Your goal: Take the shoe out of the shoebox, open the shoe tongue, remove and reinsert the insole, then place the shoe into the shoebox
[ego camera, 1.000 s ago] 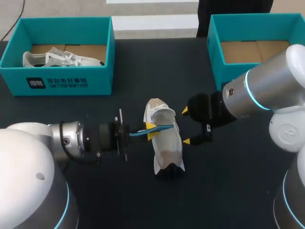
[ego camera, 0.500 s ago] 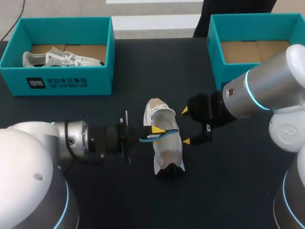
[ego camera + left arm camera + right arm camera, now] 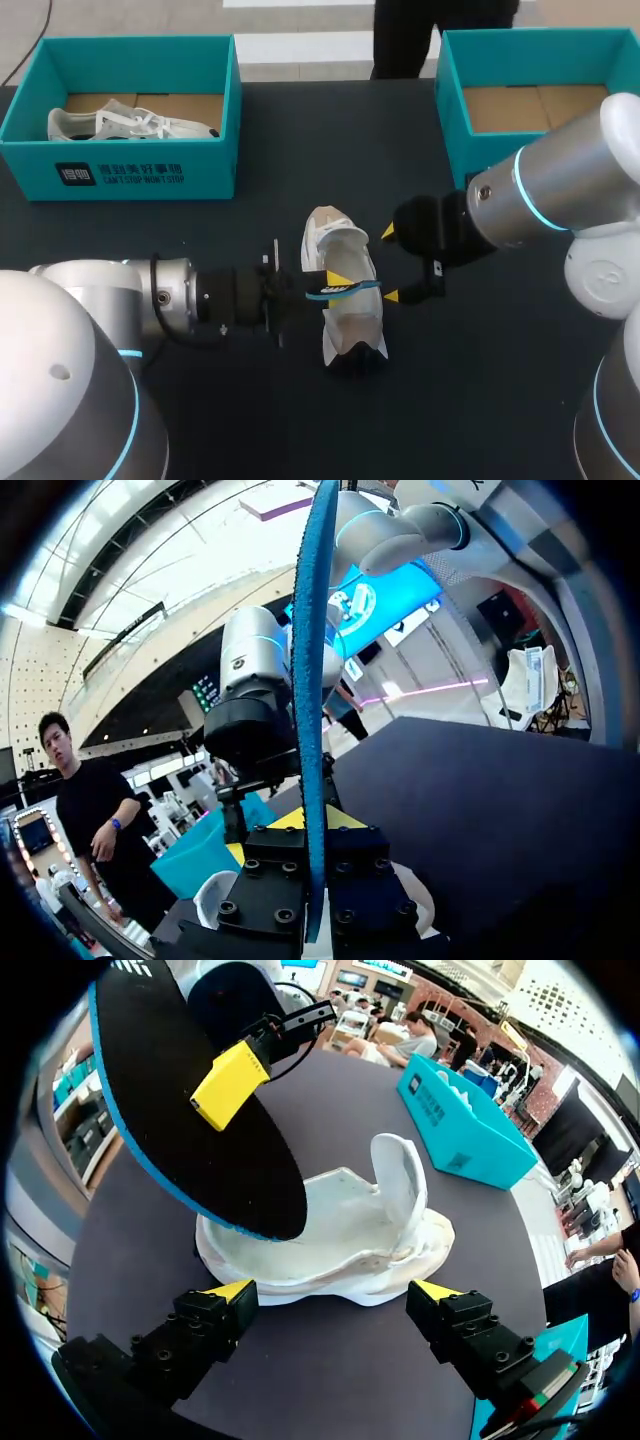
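The left gripper (image 3: 332,288) is clamping the insole (image 3: 365,286) between its yellow tips. It is holding it on edge, so the left wrist view is showing only the thin blue rim running straight out ahead of the fingers. Just under the insole's far end, the white shoe (image 3: 340,1240) is lying on the dark table (image 3: 470,400) with its tongue (image 3: 400,1175) folded up and its mouth exposed. The insole is hanging clear of that mouth, so the step in hand is most likely putting it back. Across the shoe, the right gripper (image 3: 390,264) is waiting with its fingers spread wide. Both tips are sitting off the same side of the shoe and neither is touching it. To do this well, the right fingers should be closing on the shoe's sides first, so the shoe is not sliding. The left wrist should then be rolling the insole flat and feeding one end under the raised tongue before settling the other end. Well beyond the right gripper an empty teal shoebox (image 3: 450,100) is standing. Well beyond the left gripper another shoebox (image 3: 120,175) is holding a second shoe (image 3: 130,124).
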{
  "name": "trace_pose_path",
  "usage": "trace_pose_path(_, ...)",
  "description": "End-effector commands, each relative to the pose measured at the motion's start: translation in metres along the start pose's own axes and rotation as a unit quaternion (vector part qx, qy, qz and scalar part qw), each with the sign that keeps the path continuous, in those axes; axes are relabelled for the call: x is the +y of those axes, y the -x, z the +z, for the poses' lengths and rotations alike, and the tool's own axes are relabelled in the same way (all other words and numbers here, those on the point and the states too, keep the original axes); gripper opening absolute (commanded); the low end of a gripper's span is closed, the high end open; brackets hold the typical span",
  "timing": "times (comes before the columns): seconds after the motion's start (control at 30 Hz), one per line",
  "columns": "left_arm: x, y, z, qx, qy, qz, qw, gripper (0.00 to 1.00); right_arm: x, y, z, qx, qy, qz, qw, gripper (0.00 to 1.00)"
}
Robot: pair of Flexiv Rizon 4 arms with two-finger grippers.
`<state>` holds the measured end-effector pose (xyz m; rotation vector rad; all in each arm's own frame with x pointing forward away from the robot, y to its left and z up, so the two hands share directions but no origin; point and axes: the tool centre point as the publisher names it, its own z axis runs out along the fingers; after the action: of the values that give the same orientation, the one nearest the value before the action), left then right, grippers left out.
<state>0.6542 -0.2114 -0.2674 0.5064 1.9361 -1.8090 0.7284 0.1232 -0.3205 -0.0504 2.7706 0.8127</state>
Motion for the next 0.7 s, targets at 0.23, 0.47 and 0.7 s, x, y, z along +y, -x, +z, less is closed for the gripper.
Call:
trace_pose_path(0.23,0.022,-0.004,0.012,0.013,-0.007,-0.006,1.0,0.0,0.0,-0.002,0.0,-0.001,0.001,0.0,1.0,1.0)
trace_pose_path(0.47,0.036,-0.008,0.008,0.012,0.017,-0.014,1.0,0.0,0.0,-0.002,0.0,-0.001,0.001,0.0,1.0,1.0)
trace_pose_path(0.7,0.051,-0.011,0.008,0.017,0.04,-0.006,0.999,0.0,0.0,-0.002,0.0,-0.001,0.001,0.0,1.0,1.0)
